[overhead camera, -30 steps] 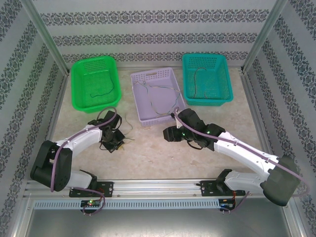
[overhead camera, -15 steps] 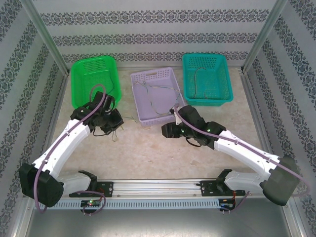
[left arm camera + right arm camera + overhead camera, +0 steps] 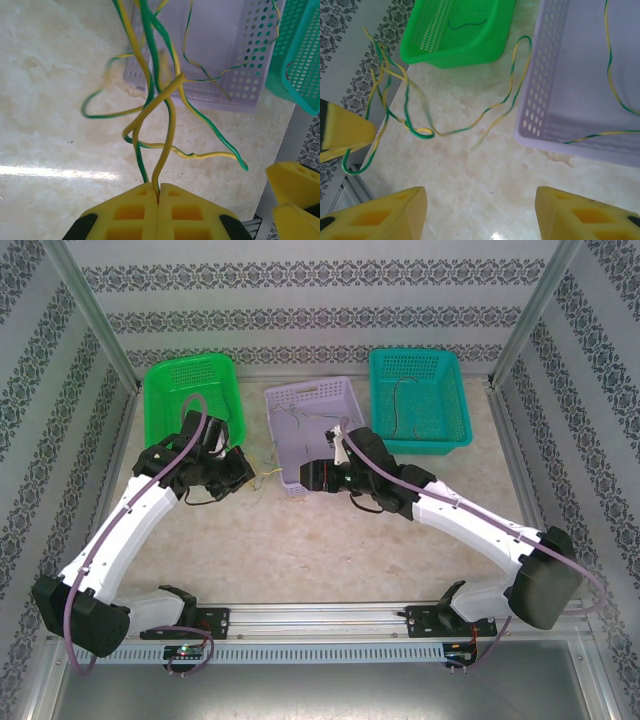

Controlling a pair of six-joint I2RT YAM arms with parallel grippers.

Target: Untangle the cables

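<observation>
Marbled table: the cables, limp and featherlight, trail from the lilac basket at twelve o'clock toward ten. Left gripper clamps two strands; right gripper, jaws apart, should probably pinch one loose strand.

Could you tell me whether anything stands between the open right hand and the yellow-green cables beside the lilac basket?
Nothing visible does; bare table lies between the right hand and the cables held by the left hand.
</observation>
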